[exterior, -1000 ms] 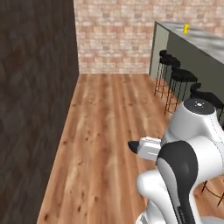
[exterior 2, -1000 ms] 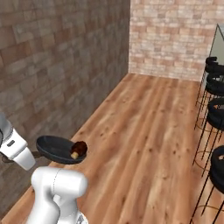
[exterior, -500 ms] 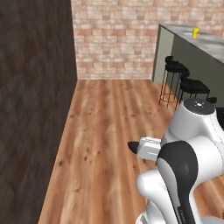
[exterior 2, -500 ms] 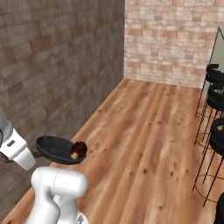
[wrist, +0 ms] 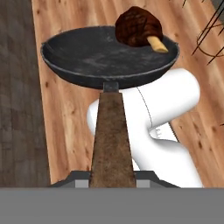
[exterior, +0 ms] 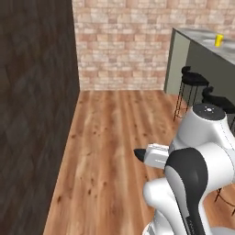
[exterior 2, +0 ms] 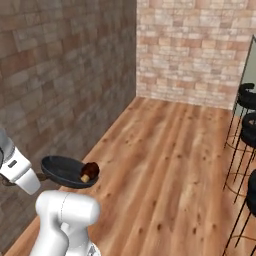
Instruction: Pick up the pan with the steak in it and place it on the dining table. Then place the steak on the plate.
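The black pan (wrist: 87, 54) hangs level in the air above my own white body, with the brown wooden handle (wrist: 111, 135) running back to my gripper (wrist: 111, 181), which is shut on it. The steak (wrist: 136, 26) lies at the pan's far right rim. From the right base view the pan (exterior 2: 62, 170) and steak (exterior 2: 90, 171) float low at the left, over the wooden floor. The dining table (exterior: 202, 43), marble-topped, stands far off at the upper right. I cannot make out the plate.
A yellow cup (exterior: 219, 40) sits on the dining table. Black bar stools (exterior: 193, 79) (exterior 2: 246, 95) line its near side. A dark wall (exterior: 32, 114) runs along the left and a brick wall (exterior: 121, 41) closes the far end. Wooden floor (exterior: 114, 133) lies open between.
The whole scene has slid across both base views, so the base has moved or turned. The table and stools sit nearer the right edge. The pan stays gripped, the steak unmoved in it.
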Robot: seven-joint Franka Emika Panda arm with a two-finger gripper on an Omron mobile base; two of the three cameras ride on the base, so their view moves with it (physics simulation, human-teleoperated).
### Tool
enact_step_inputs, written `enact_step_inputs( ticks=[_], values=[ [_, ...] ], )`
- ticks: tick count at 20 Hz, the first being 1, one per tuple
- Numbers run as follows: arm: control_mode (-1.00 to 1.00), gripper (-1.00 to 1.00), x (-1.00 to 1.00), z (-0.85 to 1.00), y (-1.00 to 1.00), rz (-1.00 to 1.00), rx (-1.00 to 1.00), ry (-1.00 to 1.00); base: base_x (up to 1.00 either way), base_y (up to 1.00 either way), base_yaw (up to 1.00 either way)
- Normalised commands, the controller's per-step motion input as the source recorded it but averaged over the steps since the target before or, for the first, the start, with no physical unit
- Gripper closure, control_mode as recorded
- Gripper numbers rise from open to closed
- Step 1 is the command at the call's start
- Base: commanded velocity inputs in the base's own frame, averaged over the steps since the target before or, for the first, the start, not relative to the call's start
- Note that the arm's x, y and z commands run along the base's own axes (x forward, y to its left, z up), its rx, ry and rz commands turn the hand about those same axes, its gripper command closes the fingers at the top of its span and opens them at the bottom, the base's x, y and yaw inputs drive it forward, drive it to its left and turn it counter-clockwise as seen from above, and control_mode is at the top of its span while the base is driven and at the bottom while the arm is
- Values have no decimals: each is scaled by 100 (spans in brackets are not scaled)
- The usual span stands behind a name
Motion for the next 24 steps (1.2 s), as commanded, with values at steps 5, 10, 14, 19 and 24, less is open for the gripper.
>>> enact_step_inputs(
  ticks=[5, 10, 14, 19, 24],
  values=[
    [100, 100, 0, 0, 0, 0, 0, 0, 100, 17, -1],
    [100, 100, 0, 0, 0, 0, 0, 0, 100, 17, -1],
    [100, 100, 0, 0, 0, 0, 0, 0, 100, 12, -4],
    [100, 100, 0, 0, 0, 0, 0, 0, 100, 10, -7],
    [100, 100, 0, 0, 0, 0, 0, 0, 94, 2, -17]
  ],
)
